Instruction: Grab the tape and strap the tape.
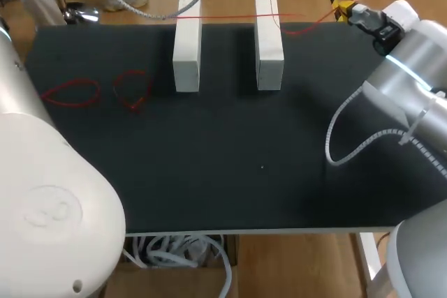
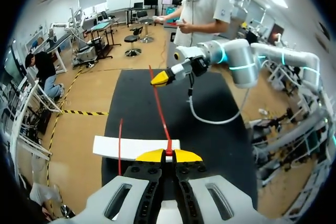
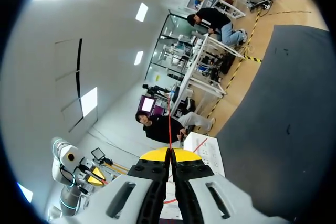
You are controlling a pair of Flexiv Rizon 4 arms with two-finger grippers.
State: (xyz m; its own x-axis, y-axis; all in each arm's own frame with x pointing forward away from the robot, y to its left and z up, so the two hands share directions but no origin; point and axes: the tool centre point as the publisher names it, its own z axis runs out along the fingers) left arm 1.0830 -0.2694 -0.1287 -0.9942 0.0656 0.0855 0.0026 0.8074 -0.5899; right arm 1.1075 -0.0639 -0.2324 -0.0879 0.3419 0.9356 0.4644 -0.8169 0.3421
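Observation:
A thin red tape (image 1: pixel 230 16) is stretched across the tops of two white blocks, the left one (image 1: pixel 187 47) and the right one (image 1: pixel 269 43), at the back of the black table (image 1: pixel 230 158). My right gripper (image 1: pixel 343 10) is past the right block and shut on the tape, whose slack end (image 1: pixel 307 28) curls below it. In the right wrist view the fingers (image 3: pixel 169 155) pinch the red tape (image 3: pixel 169 127). In the left wrist view my left gripper (image 2: pixel 169 155) is shut on the tape (image 2: pixel 160 108), which runs over a white block (image 2: pixel 131 148) to the right gripper (image 2: pixel 160 78). The left gripper is hidden in the head view.
Two loose red tape loops (image 1: pixel 70 93) (image 1: pixel 133 90) lie on the table's left part. My left arm's housing (image 1: pixel 49 200) fills the near left corner. A white cable (image 1: pixel 349 137) hangs off my right arm (image 1: pixel 412 68).

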